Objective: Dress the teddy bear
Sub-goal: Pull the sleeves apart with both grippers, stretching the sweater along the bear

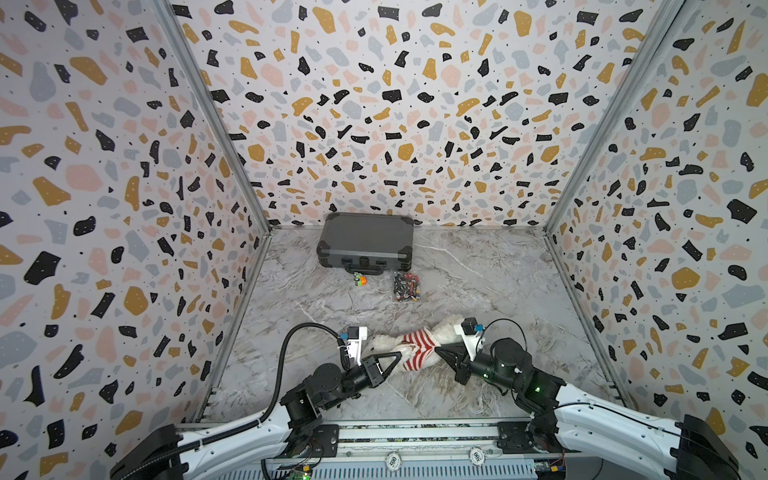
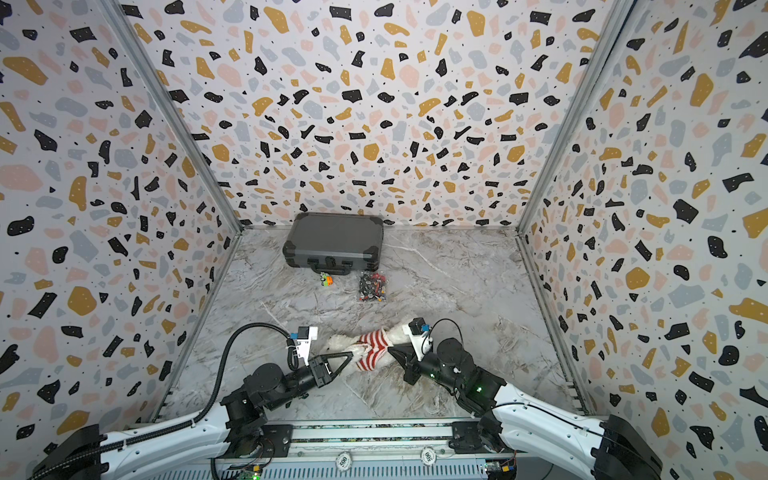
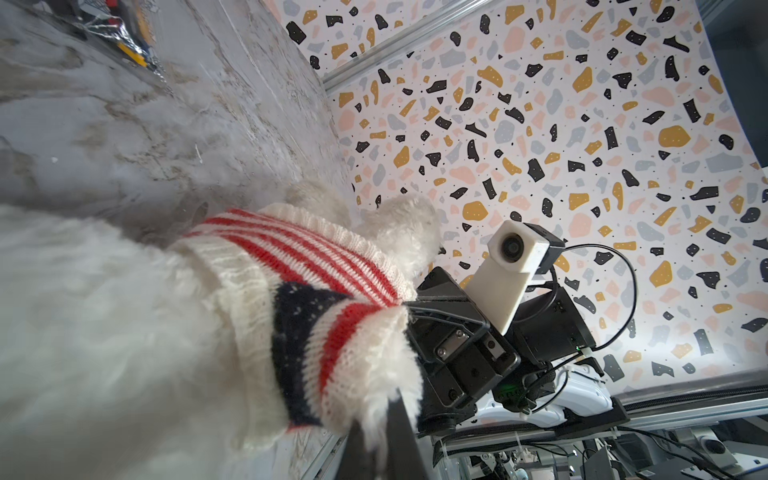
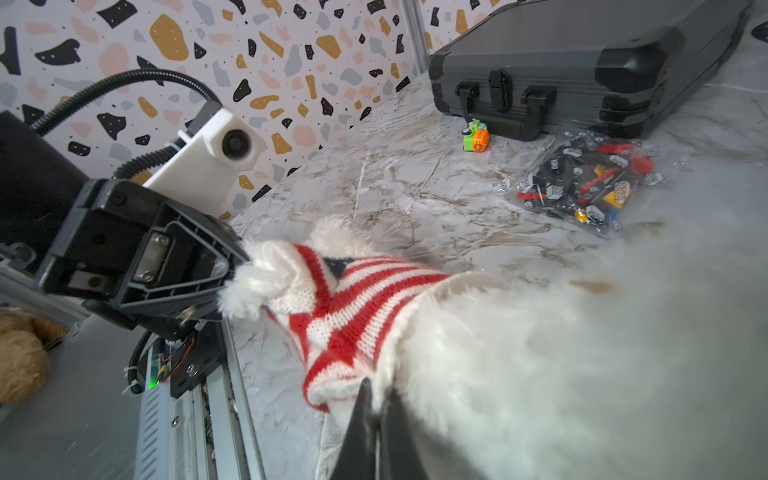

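1. The teddy bear point(image 1: 381, 341) is held above the marble tabletop point(image 1: 478, 291), low in the middle of both top views, stretched between the two grippers.
2. It wears a red-and-white striped sweater point(image 1: 415, 349) with a navy patch; white fur shows at both ends.
3. The left gripper point(image 1: 398, 355) has its jaws pinched together on the sweater's left end, where knit cuff and fur meet.
4. The right gripper point(image 1: 439, 351) has its jaws closed on the sweater's rim at the right end.
5. Bare marble lies open to the bear's right and left. Both side walls are well apart from it, and the front rail point(image 1: 415, 428) is nearer.
6. The bear's long axis runs left to right, with the right end tilted slightly toward the back. Which end is the head cannot be told.
7. Behind it, across bare marble, sit a clear bag of small parts point(image 1: 407, 286) and a small green-and-orange toy point(image 1: 358, 280).
8. A grey case point(image 1: 365, 239) rests against the back terrazzo wall point(image 1: 374, 104).
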You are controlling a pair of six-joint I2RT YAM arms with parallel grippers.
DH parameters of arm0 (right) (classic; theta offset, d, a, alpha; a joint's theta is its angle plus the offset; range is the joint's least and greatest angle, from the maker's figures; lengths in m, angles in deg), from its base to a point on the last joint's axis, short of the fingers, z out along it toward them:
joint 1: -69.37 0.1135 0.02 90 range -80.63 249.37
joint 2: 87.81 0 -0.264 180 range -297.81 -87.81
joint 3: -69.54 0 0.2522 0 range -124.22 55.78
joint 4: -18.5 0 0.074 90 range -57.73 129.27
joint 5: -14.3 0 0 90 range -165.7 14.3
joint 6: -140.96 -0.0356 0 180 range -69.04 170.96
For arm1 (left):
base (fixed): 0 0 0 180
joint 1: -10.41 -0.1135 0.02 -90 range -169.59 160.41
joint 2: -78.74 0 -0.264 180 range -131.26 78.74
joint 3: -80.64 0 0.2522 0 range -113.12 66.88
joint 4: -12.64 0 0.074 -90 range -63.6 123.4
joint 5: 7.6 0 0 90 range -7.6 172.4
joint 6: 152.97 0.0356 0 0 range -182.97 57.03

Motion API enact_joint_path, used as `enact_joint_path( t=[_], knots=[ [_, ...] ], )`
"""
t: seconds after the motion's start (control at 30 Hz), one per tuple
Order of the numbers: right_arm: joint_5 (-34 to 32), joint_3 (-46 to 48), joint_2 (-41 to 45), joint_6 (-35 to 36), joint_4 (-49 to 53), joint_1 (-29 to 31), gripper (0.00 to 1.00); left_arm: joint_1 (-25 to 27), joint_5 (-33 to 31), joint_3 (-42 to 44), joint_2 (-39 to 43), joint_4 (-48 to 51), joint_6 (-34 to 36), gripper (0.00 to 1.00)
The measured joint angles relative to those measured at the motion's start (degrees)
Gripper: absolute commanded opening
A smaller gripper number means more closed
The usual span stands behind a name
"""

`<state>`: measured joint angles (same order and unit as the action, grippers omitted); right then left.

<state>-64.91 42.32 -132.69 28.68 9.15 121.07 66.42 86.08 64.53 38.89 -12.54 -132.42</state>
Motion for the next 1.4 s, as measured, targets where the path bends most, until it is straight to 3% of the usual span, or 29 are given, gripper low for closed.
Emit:
enact_joint_path(
  t=[0.4,0.67,0.83,1.07,1.4],
  knots=[
    [0.0,-3.8,-4.9,2.6,4.2,1.8,0.08,0.0,-0.2,0.0,-3.0,1.1,1.1,0.0],
    [1.8,-0.7,1.7,3.7,-3.2,5.6,0.08,0.0,0.2,0.0,-3.9,-1.0,1.3,0.0],
    [-1.1,0.4,4.1,2.8,0.2,2.6,0.05,0.0,0.2,0.0,-2.2,-1.0,1.4,0.0],
    [-5.0,-0.2,-1.2,-0.3,6.7,-0.9,0.02,0.0,3.2,0.9,-2.1,-1.0,3.1,0.0],
    [-4.8,-0.7,-4.2,-1.7,6.9,-2.7,0.03,0.0,7.8,1.1,-2.2,-1.0,6.7,0.0]
  ],
)
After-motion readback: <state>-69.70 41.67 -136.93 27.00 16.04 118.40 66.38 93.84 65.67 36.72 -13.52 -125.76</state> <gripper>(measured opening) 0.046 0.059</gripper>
